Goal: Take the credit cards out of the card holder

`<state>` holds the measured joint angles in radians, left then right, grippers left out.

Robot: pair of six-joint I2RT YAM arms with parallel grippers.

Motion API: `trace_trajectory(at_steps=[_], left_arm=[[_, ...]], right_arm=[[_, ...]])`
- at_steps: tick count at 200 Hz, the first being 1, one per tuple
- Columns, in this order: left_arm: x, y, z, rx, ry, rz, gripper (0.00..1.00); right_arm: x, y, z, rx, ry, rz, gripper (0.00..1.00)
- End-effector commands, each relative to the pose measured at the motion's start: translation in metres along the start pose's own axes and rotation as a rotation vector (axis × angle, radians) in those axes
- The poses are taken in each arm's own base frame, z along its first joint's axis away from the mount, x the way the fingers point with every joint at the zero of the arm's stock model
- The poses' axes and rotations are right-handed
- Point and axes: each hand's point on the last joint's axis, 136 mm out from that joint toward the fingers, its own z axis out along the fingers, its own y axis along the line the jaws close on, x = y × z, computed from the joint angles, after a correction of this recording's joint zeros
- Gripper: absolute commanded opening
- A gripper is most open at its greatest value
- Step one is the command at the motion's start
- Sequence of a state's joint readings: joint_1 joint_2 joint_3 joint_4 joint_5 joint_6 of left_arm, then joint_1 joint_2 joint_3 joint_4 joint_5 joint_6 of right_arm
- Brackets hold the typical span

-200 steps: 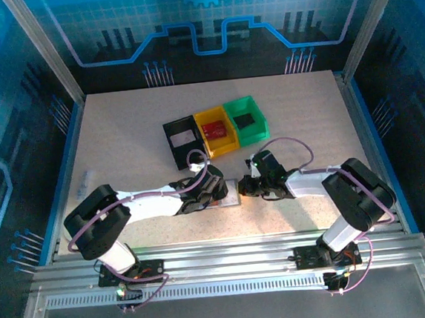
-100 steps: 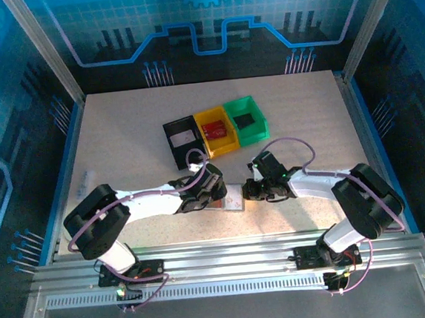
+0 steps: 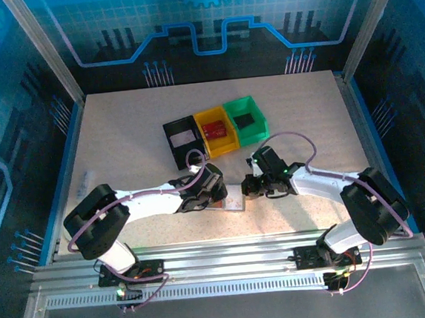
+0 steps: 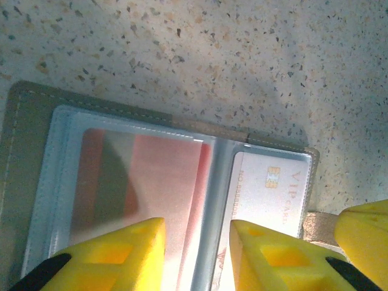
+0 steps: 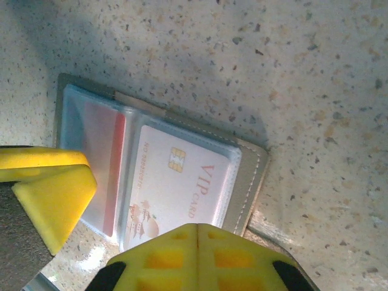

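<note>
**Two credit cards (image 4: 151, 188) seated in the open card holder; both hands at its near edge**

1. Card holder (image 4: 36, 151): lies opened flat on the speckled worktop (image 4: 212, 60), sleeves facing up. In the top view it sits between the two hands, in front of the row of bins.

2. Cards: the reddish card (image 5: 112, 176) is inside the left see-through sleeve. The white card (image 5: 182, 188), printed "VIP CARD" and carrying a gold chip, is inside the right sleeve. Both are fully within their pockets.

3. Left hand (image 4: 194, 233): fingers (image 4: 121, 248) stand partly apart, with a narrow gap between them. They are poised over the near edge of the holder, astride the central fold. Nothing is held between them.

4. Right hand (image 5: 197, 233): fingers are closed together, pads meeting along one seam. The tip overlaps the near edge of the white card's sleeve. Whether it pinches the card edge cannot be told.

5. Bins: the black bin (image 3: 183, 141), yellow bin (image 3: 216, 131) and green bin (image 3: 246, 120) stand side by side, beyond the holder.
</note>
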<state>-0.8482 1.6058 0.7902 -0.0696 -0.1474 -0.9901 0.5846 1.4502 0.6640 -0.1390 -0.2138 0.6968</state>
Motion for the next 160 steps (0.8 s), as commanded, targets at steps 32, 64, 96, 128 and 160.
trace_trajectory(at_steps=[32,64,96,128,160], left_arm=[[0.001,-0.023,-0.008,0.039,0.031,-0.011,0.33],[0.004,-0.021,-0.004,0.028,0.044,-0.010,0.32],[0.005,-0.023,0.002,0.028,0.058,-0.005,0.32],[0.008,-0.021,0.006,0.023,0.067,-0.007,0.31],[0.009,-0.020,0.010,0.017,0.074,-0.006,0.31]], right_arm=[[-0.001,0.006,0.011,-0.010,0.032,0.007,0.00],[0.000,0.002,0.019,-0.003,0.039,0.014,0.00],[0.001,-0.008,0.025,0.013,0.044,0.034,0.00],[0.003,-0.018,0.028,0.025,0.034,0.057,0.00],[0.007,-0.023,0.032,0.030,0.045,0.066,0.00]])
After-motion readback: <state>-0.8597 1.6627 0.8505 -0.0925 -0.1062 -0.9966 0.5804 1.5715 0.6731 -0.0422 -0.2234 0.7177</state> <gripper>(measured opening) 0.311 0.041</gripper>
